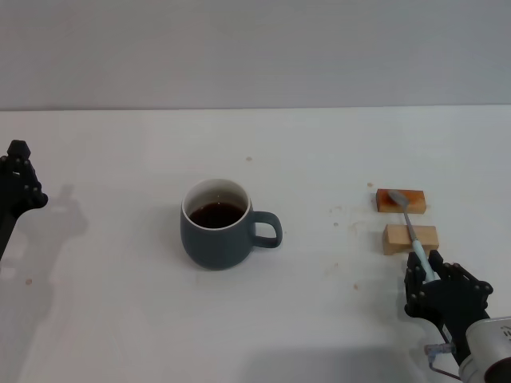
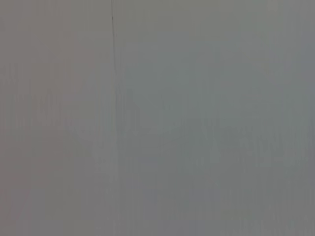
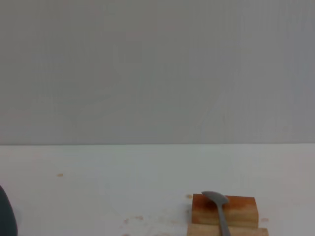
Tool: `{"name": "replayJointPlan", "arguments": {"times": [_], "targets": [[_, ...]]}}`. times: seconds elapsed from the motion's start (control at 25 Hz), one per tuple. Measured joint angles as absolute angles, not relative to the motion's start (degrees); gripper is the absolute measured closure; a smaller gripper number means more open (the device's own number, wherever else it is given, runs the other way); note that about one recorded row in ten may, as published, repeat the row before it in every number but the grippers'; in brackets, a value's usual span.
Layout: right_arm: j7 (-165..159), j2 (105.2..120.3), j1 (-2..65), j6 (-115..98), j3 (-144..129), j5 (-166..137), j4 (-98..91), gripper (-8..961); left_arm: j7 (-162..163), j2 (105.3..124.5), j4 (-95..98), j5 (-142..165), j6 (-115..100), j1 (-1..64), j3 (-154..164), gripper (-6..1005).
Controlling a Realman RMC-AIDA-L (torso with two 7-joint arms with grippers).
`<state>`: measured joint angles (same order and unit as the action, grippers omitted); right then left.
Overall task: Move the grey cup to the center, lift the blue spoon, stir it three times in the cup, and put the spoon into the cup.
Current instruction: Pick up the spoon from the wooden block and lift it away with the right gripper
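The grey cup (image 1: 216, 225) stands upright near the middle of the white table (image 1: 120, 319), dark liquid inside, its loop handle pointing to three o'clock. At about three o'clock from it, well apart, the blue spoon (image 1: 412, 230) lies across two wooden blocks (image 1: 401, 200), its metal bowl on the farther, darker block (image 3: 224, 210) and its pale handle running past the nearer block (image 1: 410, 238) toward five o'clock. The right gripper (image 1: 423, 270) sits at that handle end, its black fingers (image 1: 415, 275) pinching the handle. The left gripper (image 1: 17, 179) is parked at nine o'clock, far from the cup; its fingers are closed.
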<state>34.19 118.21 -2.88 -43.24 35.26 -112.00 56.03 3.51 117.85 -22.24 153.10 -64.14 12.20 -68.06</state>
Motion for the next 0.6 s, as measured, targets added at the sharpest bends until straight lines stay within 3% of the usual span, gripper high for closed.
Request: {"name": "replayJointPlan", "arguments": {"times": [0.6], "targets": [[34.19,118.21,-2.50,-43.30,35.26,-111.89,56.00,707,3.52,117.86,-22.33,153.10,-64.27,12.22,-68.20,1001]]}}
